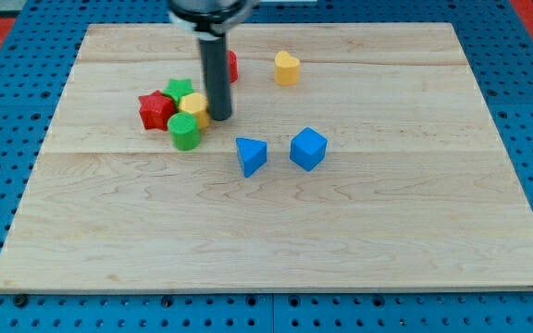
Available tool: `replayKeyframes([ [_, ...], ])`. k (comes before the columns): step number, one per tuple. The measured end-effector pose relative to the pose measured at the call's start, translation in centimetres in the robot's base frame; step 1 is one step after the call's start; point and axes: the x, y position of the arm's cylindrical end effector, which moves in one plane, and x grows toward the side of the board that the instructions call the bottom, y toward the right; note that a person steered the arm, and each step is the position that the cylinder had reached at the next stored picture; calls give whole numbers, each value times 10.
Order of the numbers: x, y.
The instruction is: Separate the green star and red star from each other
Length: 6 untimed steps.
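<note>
Dark rod dropping straight down from the far edge, left of centre, upright, wider housing cut off above; my tip (220, 117) resting at table height.

2 red blocks (156, 109), 2 green blocks (184, 131), 2 yellow blocks (287, 67), 2 blue blocks (308, 148)

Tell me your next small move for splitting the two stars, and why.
Probably nudge my tip toward the view's left, into the green star. It sits against the red star, and my tip stands just right of the cluster, beside the yellow block.
</note>
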Motion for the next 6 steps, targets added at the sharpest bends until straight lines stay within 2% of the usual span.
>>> replayKeyframes([
  [1, -14, -5],
  [2, -23, 16],
  [4, -43, -77],
  [5, -71, -87],
  [6, -31, -107],
])
